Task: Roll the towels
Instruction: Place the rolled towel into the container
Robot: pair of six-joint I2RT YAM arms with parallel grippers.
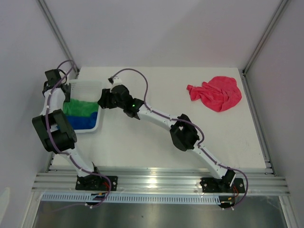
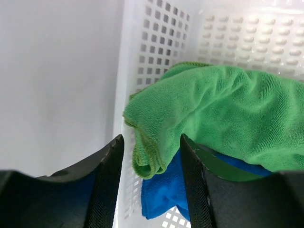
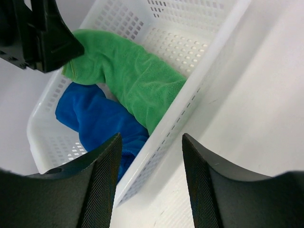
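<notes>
Our left claw [image 2: 151, 142] has its two black fingers [image 2: 107, 180] apart and grips nothing. Just past it lies the soft bright green cloth towel [image 2: 228, 109] in a long bundle. Its end may brush the fingers, but we cannot tell for sure. Our right claw [image 3: 151, 142] is spread apart too and empty. It hangs over the long rim of the white plastic basket with little holes [image 3: 199, 90]. Inside that basket, the green towel lies partly over the soft royal blue cloth towel [image 3: 95, 118]. Far off on the white table [image 1: 156, 142], the crumpled pink-red cloth towel [image 1: 216, 92] lies alone. We count two claws, one basket and three towels.
</notes>
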